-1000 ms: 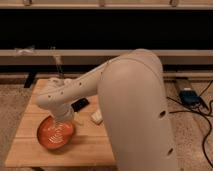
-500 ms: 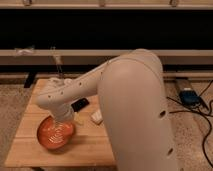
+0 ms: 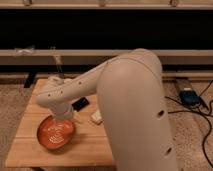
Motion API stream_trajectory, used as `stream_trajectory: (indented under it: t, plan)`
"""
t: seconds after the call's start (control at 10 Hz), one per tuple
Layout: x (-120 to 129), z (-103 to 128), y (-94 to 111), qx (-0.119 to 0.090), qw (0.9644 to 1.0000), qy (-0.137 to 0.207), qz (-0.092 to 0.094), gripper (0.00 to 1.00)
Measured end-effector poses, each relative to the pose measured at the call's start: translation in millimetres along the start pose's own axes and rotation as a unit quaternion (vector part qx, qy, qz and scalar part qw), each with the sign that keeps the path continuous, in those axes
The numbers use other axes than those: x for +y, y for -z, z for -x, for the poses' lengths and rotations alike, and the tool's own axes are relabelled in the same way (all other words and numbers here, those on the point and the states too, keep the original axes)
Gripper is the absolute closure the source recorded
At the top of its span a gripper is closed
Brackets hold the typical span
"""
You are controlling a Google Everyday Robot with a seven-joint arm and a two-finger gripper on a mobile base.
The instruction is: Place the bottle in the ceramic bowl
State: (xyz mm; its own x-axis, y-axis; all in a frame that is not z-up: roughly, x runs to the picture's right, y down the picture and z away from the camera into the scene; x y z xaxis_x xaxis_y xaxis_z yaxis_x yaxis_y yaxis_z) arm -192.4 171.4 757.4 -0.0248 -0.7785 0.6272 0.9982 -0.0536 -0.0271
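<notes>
Hanging low over the ceramic bowl (image 3: 46,140), the gripper (image 3: 64,121) sits above the bowl's right part, with the arm (image 3: 75,90) reaching in from the right across the wooden table (image 3: 24,150). The gripper is set wide open, but you cannot tell whether it has anything in hold. The wrist and the bowl's pale swirls run together just where you would need to look.

Bottle: not confirmed. A slim clear upright shape (image 3: 57,67) stands at the table's far edge, beyond the gripper and slightly to its left, well apart from it. That may be the bottle, with its long axis vertical. If so, it is not in hand and the pick is yet to be made. If instead the bottle is under the wrist, it hangs directly below the gripper, over the bowl, and only the release is left. Settle this before you command anything.

Bowl: directly beneath the gripper, spreading to its left and near side. A drop from this spot would likely land inside, toward the right half.

Also noted: a small black object (image 3: 80,104) lies just right of and beyond the gripper, and a small pale object (image 3: 96,117) lies further right. Both are outside the bowl.
</notes>
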Motion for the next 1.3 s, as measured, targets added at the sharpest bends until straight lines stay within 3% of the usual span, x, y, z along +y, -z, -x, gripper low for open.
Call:
stream_trajectory:
  t: [0.2, 0.6, 0.8, 1.3]
  plan:
    - [6.2, -40.0, -2.6, 0.018, 0.9998, -0.010, -0.002, 0.20]
    - [19.1, -142.0, -11.3, 0.045, 0.9984, -0.031, -0.014, 0.20]
    - [2.0, -191.9, -13.1, 0.051, 0.9977, -0.031, -0.032, 0.20]
    - [-62.1, -253.9, -20.6, 0.049, 0.9973, 0.001, -0.054, 0.20]
